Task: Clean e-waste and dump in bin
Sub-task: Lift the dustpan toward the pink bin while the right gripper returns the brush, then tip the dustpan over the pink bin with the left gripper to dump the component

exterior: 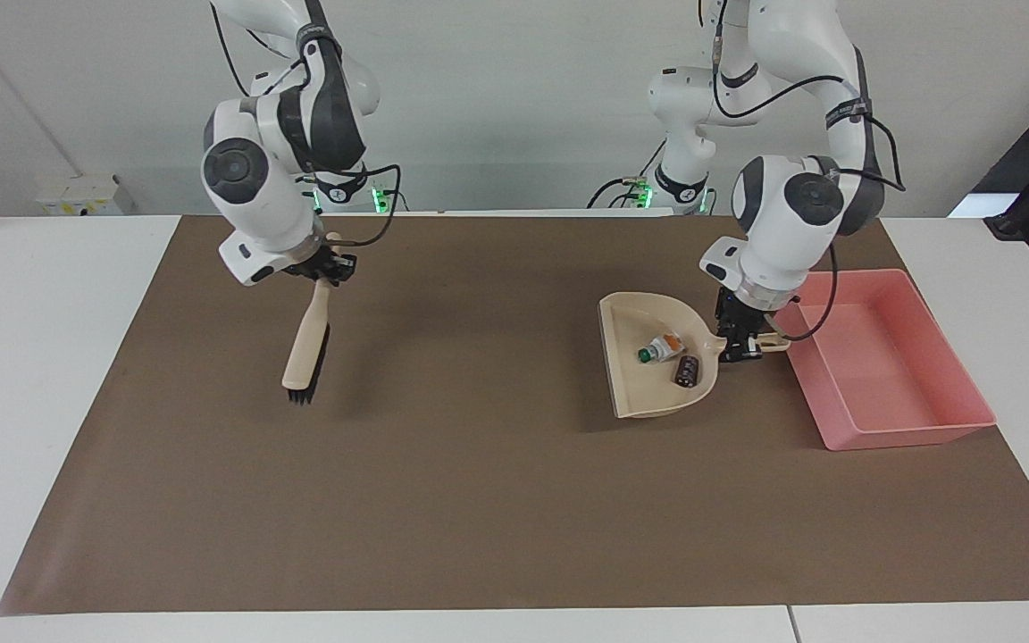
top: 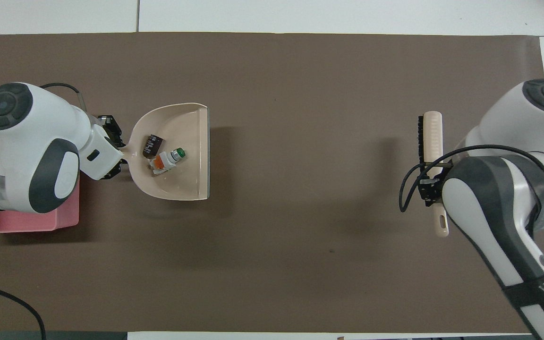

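both bits of e-waste are already in the dustpan [exterior: 655,366]: the white part [exterior: 660,347] with its green cap lies beside the dark block [exterior: 686,370] on the pan's floor, and no loose bit shows on the brown mat [exterior: 479,500]. so the sweeping looks done, and what is left is the dumping.

the left gripper [exterior: 738,339] has its jaws closed on the dustpan's handle, with the pan just beside the bin [exterior: 890,420] at the left arm's end of the desk [exterior: 32,357]. a shadow under the pan suggests it is raised a little off the mat, though the pictures do not settle it. the bin looks empty in the part that shows; from overhead the left arm covers much of it.

the right gripper [exterior: 322,271] hangs over the mat toward the right arm's end, jaws closed on the brush [exterior: 307,344] handle, bristles pointing down and apparently clear of the mat. it is well apart from the pan, and its part seems finished apart from putting the brush down.

my reading: the task is more than half done. the pan must yet be carried over the bin's rim and tipped so both bits slide out; the round part could roll off the open lip if the pan tilts too soon.
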`<state>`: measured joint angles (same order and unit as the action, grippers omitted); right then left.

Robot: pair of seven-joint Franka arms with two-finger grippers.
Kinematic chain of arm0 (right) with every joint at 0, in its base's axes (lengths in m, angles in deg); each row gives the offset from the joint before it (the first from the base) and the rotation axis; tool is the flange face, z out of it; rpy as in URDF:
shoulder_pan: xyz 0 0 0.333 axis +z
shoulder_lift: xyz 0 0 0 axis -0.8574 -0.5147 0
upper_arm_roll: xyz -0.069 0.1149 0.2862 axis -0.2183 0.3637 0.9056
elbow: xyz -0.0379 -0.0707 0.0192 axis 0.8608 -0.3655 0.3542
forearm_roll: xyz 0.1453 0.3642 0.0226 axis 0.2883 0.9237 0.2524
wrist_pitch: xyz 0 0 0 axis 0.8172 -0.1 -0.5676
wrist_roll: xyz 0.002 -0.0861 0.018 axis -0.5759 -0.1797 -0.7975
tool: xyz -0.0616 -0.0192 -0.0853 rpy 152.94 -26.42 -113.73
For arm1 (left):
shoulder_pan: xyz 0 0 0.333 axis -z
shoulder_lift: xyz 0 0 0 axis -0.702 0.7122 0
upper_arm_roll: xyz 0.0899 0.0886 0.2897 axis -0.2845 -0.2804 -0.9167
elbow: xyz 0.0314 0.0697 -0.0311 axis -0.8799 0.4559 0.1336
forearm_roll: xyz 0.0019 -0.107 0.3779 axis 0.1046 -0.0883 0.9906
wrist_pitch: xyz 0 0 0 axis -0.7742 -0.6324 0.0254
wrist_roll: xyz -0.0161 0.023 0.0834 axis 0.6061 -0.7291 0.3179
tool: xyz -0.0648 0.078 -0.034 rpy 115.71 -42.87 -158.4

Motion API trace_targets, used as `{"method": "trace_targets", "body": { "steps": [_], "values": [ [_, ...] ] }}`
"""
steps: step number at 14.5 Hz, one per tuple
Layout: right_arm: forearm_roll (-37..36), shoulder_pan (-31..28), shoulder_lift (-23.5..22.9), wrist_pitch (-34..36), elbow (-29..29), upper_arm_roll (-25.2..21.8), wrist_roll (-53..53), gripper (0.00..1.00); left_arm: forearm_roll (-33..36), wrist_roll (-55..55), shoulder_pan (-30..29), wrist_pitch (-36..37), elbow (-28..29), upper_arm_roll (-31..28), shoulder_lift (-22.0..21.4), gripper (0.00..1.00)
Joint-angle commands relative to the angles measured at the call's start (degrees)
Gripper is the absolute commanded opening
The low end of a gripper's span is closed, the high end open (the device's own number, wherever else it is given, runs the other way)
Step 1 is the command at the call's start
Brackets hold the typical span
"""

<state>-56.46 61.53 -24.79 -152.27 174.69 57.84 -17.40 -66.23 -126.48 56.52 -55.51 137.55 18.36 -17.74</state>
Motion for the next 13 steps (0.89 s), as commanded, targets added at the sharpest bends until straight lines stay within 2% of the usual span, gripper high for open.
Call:
{"method": "trace_targets", "body": {
  "steps": [1, 4, 6, 8, 10, 13],
  "values": [
    [-2.33, -5.39, 3.28, -3.57, 6.30, 1.00, -7.48, 0.00, -1.48, -1.90, -4.45, 4.96, -5.02, 0.30, 0.35, 0.00],
    [-3.30, -11.98, 3.38, -10.51, 11.14, 0.91, -14.60, 0.00, -1.22, -5.93, -9.80, 9.79, -10.46, -0.23, 0.44, 0.00],
    [-3.48, -15.15, 3.03, -15.17, 13.87, 1.00, -16.63, 0.00, -0.78, -7.95, -14.20, 9.54, -12.84, -0.14, 0.44, 0.00],
    [-3.48, -15.34, 2.94, -17.56, 15.55, 1.00, -16.99, 0.00, 1.14, -9.28, -17.45, 8.84, -14.25, -0.23, 0.61, 0.00],
    [-3.57, -15.69, 3.20, -18.26, 17.30, 1.00, -21.89, 0.00, 4.39, -9.37, -19.83, 8.49, -15.66, -0.23, 1.05, 0.00],
    [-3.57, -17.35, 3.64, -19.84, 19.06, 1.00, -22.09, 0.00, 7.56, -9.37, -24.57, 2.97, -14.88, -0.23, 1.14, 0.00]
  ]
}}
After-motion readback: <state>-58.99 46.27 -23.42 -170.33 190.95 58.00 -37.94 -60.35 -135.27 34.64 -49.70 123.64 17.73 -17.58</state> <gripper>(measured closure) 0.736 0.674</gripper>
